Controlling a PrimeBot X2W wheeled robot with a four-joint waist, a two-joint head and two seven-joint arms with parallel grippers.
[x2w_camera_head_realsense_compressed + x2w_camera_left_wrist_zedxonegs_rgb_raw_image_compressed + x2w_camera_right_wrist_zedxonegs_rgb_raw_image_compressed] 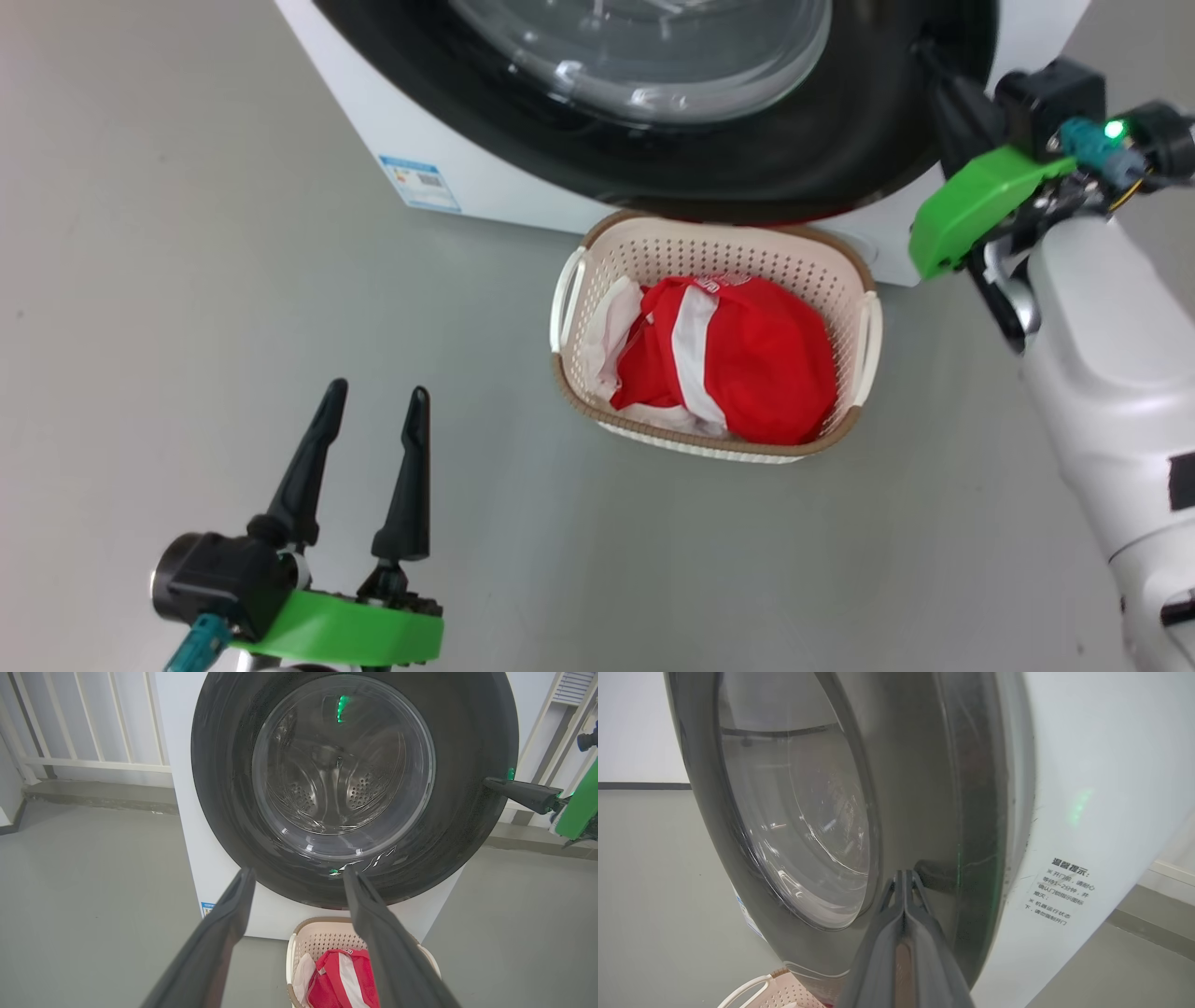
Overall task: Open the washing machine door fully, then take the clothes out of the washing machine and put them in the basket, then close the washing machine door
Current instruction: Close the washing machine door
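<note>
Item one, right arm: I see its pale forearm rising along the right edge of the head view, wrist bent inward toward the washing machine (485,177). The right gripper (938,70) has its two dark fingers pressed together with nothing between them. In the right wrist view the joined tips (903,873) sit at the glossy black rim of the washing machine door (924,788), near the rim's outer edge and beside a dark recess. I cannot confirm firm contact. The left wrist view puts that same tip at the door's right side. Item two, door: it lies flat against the white front, and the clear bowl window shows the perforated drum behind it. Item three, left arm: it is held low at the lower left of the head view, well apart from the machine. The left gripper (379,390) points its fingers up, spread wide, and grips nothing. Item four, the basket (728,257): it stands on the grey floor just below the door, between the two grippers. Item five, the clothes (756,359): red fabric with a white stripe plus a white piece, heaped inside the basket. Item six: a blue label (420,182) on the machine's lower front.
</note>
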